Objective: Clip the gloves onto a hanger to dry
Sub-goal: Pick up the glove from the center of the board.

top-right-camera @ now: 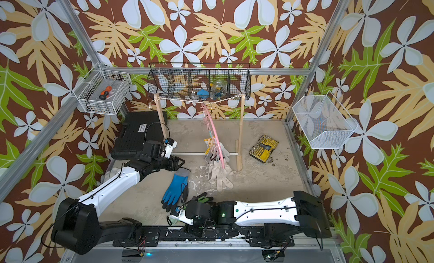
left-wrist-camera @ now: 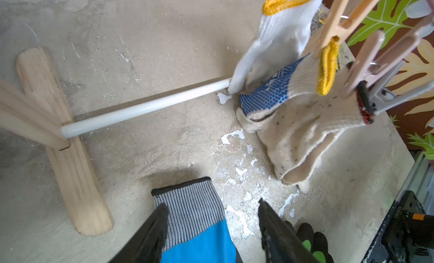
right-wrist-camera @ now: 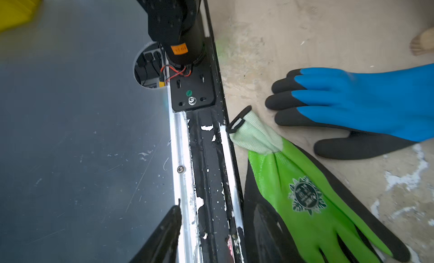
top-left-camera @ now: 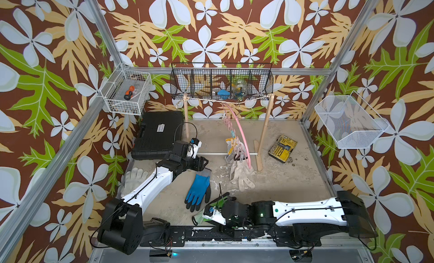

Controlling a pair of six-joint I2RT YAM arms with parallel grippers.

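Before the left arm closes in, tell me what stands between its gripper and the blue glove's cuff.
Nothing visible does: the left gripper is open above the blue glove, its jaws hovering over the grey cuff.

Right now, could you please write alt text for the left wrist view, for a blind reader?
The left tool, its black fingers apart, hovers over the grey cuff of a blue glove on the floor. Beyond, knit gloves hang from clips near a white rod.
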